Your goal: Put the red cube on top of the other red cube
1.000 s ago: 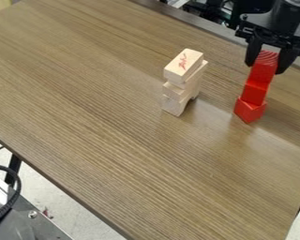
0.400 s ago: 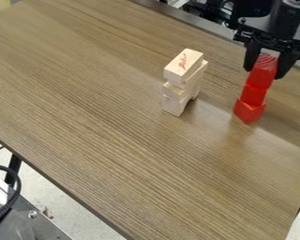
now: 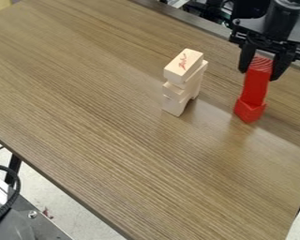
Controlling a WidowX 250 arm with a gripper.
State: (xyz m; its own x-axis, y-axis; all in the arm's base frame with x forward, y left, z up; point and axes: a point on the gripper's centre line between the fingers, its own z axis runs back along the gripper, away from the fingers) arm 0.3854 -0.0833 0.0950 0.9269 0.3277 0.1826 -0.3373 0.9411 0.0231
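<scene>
Clasping the upper red cube (image 3: pixel 258 70) at the stack's top, the gripper (image 3: pixel 259 75) sits at upper right in the camera view, above the bottom red cube (image 3: pixel 249 110); an off-centre release or a snagging finger could topple the narrow stack.

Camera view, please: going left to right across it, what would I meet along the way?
Black cable → stack of light wooden blocks → stack of red cubes.
</scene>
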